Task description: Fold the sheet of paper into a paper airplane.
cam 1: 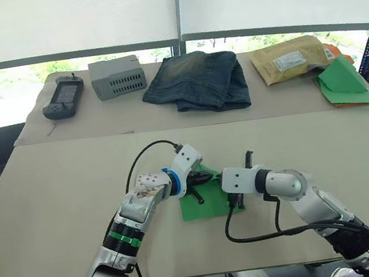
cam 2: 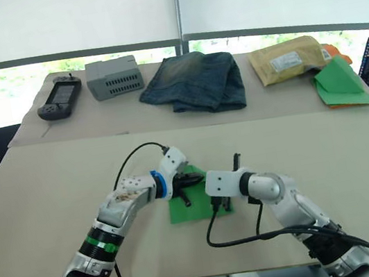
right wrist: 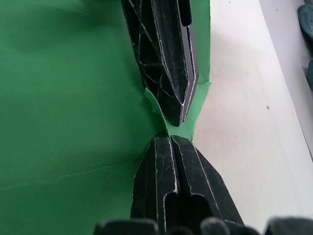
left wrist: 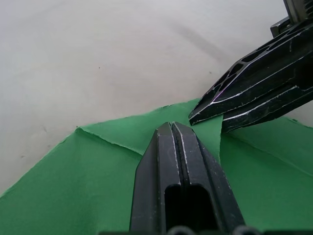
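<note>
Folding is at an early stage: the thin bright green sheet of paper [cam 1: 207,201] lies near the front middle of the pale beige worktop [cam 1: 60,193], mostly flat and squarish, with two corner flaps turned in, meeting near the gripper tips, as the left wrist view shows, and nothing like a narrow wedge yet. The left gripper [left wrist: 174,128] has its two black fingers pressed together, tips down at the paper's far edge, and the right gripper [right wrist: 168,139] meets it there tip to tip, its fingers likewise closed. In the right wrist view a small tongue of green paper curls up between the two sets of tips, so one or both may be pinching that edge, though I cannot tell which from these angles. My reading is that the corner folds are being made or pressed down; the centre fold and the wings are all left to do. Along the back of the worktop sit a black handheld controller [cam 1: 63,97], a grey ribbed box [cam 1: 117,77], folded dark denim jeans [cam 1: 200,80], a tan padded envelope [cam 1: 291,58] and a bigger green triangular paper with orange edge [cam 1: 346,83], all well apart from the work.
</note>
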`<state>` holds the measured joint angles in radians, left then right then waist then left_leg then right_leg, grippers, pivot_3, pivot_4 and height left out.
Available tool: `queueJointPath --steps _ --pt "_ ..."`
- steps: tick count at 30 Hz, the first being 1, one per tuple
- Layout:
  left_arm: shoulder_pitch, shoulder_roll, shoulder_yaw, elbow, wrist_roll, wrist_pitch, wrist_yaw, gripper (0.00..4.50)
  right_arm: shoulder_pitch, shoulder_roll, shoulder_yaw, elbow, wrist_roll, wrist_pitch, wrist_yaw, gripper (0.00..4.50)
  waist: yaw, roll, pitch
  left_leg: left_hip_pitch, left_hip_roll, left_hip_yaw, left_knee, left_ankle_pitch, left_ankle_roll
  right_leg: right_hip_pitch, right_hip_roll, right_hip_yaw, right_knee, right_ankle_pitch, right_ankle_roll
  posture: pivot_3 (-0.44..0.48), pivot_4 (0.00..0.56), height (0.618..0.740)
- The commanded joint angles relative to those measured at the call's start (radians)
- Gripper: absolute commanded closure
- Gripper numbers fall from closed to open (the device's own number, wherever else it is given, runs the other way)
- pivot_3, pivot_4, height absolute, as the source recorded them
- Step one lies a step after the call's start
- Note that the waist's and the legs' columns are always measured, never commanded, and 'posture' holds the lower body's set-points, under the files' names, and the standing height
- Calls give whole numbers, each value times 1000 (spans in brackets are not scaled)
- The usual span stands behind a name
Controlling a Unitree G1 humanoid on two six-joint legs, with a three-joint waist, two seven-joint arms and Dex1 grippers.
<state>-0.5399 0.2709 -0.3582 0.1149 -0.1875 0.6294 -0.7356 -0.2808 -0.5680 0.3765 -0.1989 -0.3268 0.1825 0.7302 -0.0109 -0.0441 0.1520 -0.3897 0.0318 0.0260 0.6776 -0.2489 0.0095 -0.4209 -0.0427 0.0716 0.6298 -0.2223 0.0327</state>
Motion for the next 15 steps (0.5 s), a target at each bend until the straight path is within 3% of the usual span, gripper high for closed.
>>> queueJointPath --steps 1,4,9,12,15 --pt "8 3 -25 38 37 -2 0 4500 14 -28 -59 -116 73 64 70 4199 2 0 0 0 0 0 0 0 0 0 0 0 0 0 0 0 150 740" --pt "9 4 -25 47 39 -13 -4 4500 16 -68 -90 -240 179 211 190 3269 1 0 0 -1 0 0 0 0 0 0 -1 0 -1 0 0 0 150 740" --pt "16 5 -26 44 46 -20 -8 4500 -39 -49 -211 -279 298 358 177 1585 -1 0 0 1 0 0 1 0 0 1 0 0 0 1 1 0 150 740" --pt "25 7 -28 36 53 -24 -13 4500 -70 -41 -245 -235 312 377 142 1938 -1 0 0 1 0 0 1 1 1 1 0 0 0 1 1 0 150 740" --pt "25 9 -30 35 60 -27 -12 4500 -73 -37 -216 -174 308 370 128 2931 0 0 0 0 0 -1 0 1 1 0 0 -1 0 1 0 0 150 740"
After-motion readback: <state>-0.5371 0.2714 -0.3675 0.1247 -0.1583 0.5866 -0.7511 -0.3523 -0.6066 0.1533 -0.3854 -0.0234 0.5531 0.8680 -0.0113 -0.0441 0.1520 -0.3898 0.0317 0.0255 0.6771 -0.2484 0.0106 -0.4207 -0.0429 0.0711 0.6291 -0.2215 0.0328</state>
